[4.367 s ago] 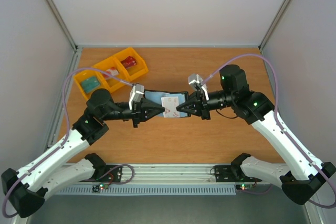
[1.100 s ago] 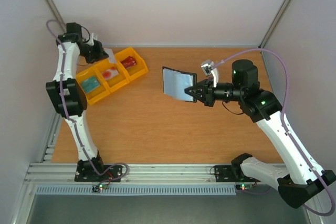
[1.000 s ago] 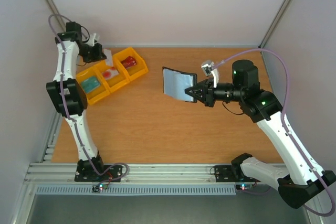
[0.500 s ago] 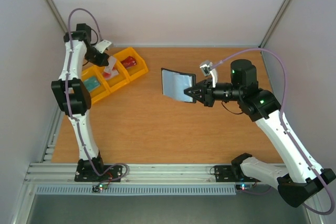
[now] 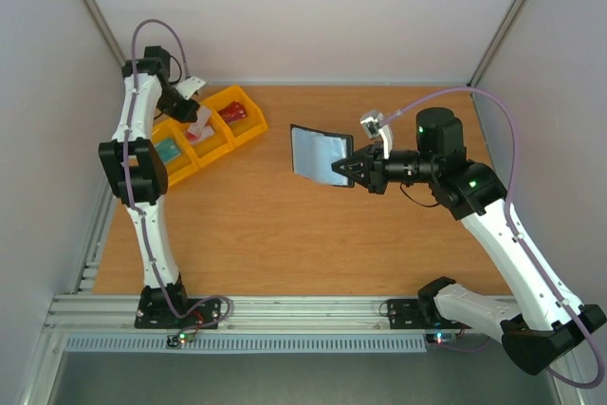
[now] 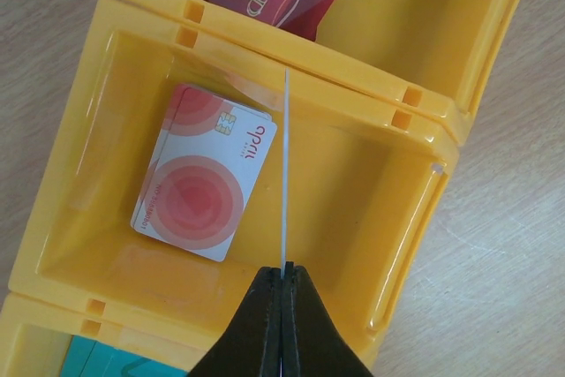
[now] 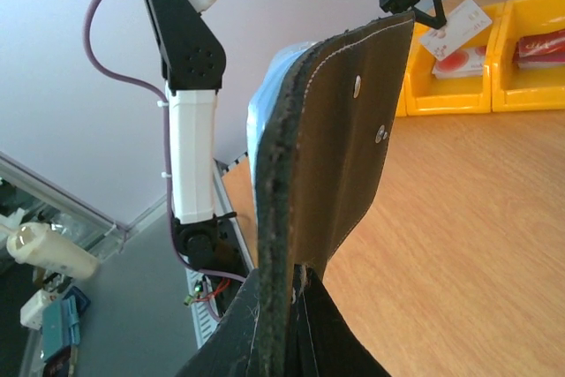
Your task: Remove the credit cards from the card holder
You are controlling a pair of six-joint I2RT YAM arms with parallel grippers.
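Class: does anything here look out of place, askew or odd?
The black bifold card holder with grey-blue lining hangs open and tilted above the wooden table, pinched at one edge by the right claw. Nothing looks spilled or damaged.

Three yellow plastic bins [image 5: 256, 117], open-topped and joined side by side in a slanting row at the far left of the table; middle bin [image 6: 424, 218] with slotted rims, seen from straight above. Wooden tabletop [image 5: 285, 234], light brown grain. Pale grey wall panels [image 5: 303, 16] on three sides. Ribbed aluminium rail [image 5: 313, 310] along the near edge.
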